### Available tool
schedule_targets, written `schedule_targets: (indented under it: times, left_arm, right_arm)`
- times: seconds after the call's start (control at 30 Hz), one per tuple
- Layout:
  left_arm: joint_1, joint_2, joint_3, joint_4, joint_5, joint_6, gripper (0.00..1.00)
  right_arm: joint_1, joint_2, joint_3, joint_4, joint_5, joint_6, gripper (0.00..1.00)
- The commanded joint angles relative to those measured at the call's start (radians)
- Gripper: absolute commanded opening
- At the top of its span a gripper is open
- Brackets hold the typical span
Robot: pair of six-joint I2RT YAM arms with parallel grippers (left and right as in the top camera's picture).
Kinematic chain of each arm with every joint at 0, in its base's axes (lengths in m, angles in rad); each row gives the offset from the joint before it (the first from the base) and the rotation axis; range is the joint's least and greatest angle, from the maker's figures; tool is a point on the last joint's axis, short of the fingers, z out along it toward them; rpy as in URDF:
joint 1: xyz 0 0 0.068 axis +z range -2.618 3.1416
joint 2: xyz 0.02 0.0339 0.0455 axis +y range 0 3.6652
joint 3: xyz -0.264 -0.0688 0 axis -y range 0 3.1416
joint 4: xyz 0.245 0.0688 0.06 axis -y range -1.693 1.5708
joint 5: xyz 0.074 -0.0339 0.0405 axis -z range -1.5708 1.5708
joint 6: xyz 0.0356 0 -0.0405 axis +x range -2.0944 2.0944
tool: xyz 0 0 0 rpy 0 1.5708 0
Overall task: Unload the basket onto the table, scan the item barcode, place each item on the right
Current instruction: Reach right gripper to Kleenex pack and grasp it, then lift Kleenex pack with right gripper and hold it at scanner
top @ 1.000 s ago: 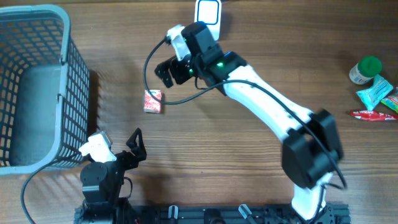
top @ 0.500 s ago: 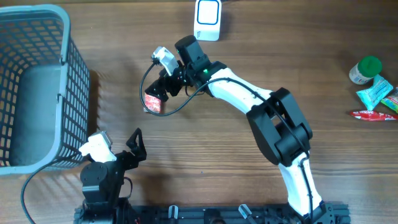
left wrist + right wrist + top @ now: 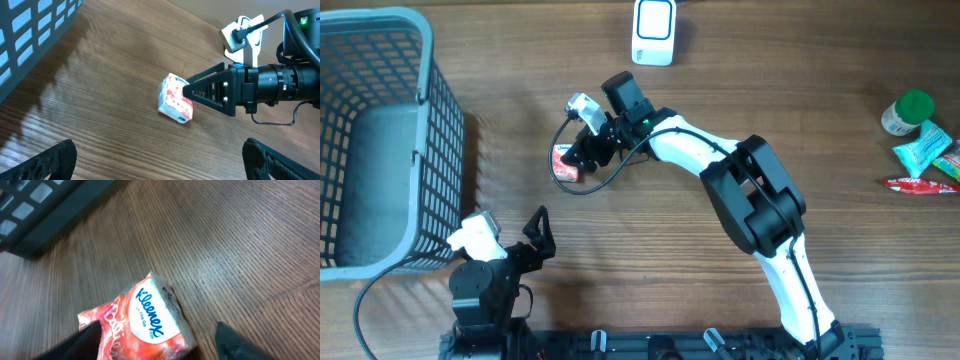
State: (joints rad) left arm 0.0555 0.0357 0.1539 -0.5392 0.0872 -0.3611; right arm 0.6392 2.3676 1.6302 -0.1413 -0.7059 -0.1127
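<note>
My right fingers [image 3: 200, 92] straddle the Kleenex pack [image 3: 150, 315] on the bench [image 3: 650, 280], spread, not yet pinching. The scan looks undone, with the scanner [image 3: 653, 30] well beyond them. My left fingers [image 3: 537, 232] are spread and empty.

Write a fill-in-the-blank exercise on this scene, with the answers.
The brand printed on the pack is ____.
The tool around it belongs to the ____ arm.
The bottle has a ____ cap.
The left tool holds ____.
Missing words: Kleenex; right; green; nothing.
</note>
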Motion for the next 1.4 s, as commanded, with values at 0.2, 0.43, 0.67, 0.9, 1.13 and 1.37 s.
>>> schedule_targets:
  times: [0.2, 0.43, 0.67, 0.9, 1.13, 1.37]
  left_arm:
    - [0.008, -0.002, -0.006, 0.002, -0.009, 0.009, 1.0]
    - [0.008, -0.002, -0.006, 0.002, -0.009, 0.01, 1.0]
    - [0.008, -0.002, -0.006, 0.002, -0.009, 0.01, 1.0]
    - [0.008, -0.002, -0.006, 0.002, -0.009, 0.01, 1.0]
    - [0.008, -0.002, -0.006, 0.002, -0.009, 0.01, 1.0]
    - [0.008, -0.002, -0.006, 0.002, -0.009, 0.009, 1.0]
  right_arm:
    - [-0.021, 0.008, 0.011, -0.01, 0.085, 0.074, 0.1]
    - [-0.134, -0.117, 0.014, -0.171, 0.085, 0.186, 0.04]
    - [-0.224, -0.29, 0.014, -0.463, 0.27, 0.27, 0.04]
    - [-0.223, -0.329, 0.004, -0.741, 0.573, 0.611, 0.04]
    - [-0.224, -0.329, -0.142, -0.688, 0.646, 0.81, 0.1]
    - [-0.224, -0.365, -0.126, -0.766, 0.631, 0.668, 1.0]
